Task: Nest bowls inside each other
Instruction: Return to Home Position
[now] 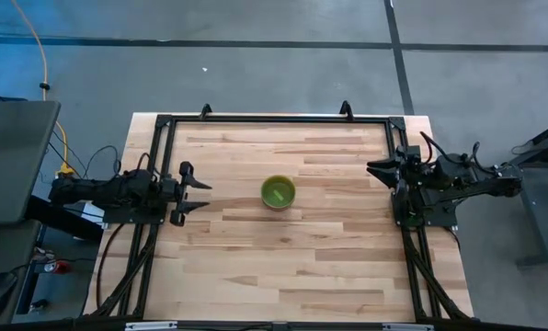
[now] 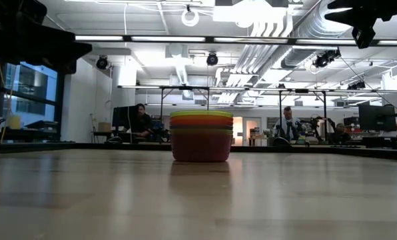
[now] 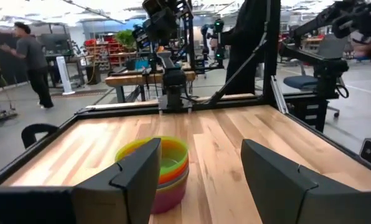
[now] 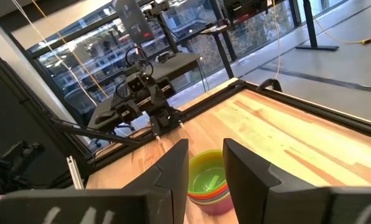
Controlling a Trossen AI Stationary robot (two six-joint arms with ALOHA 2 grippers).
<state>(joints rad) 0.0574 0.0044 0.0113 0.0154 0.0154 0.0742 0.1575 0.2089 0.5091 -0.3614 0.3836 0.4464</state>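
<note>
One nested stack of bowls [image 1: 278, 192] rests by its base on the middle of the wooden table. Its top bowl is green. The low view shows the stack [image 2: 201, 137] with green, yellow and orange rims above a pink bottom bowl. Blue and purple bowls show in the wrist views. My left gripper [image 1: 199, 191] hovers open near the table's left edge, pointing at the stack [image 3: 164, 171], well short of it. My right gripper [image 1: 380, 175] is open near the table's right edge, also facing the stack [image 4: 208, 180] from a distance. In the wrist views my left gripper [image 3: 200, 149] and my right gripper [image 4: 205, 144] touch nothing.
A black metal frame [image 1: 274, 119] runs along the table's far edge and sides. Bare wood [image 1: 292, 267] lies all around the stack. People [image 2: 142, 120] stand and sit in the room beyond the table, away from it.
</note>
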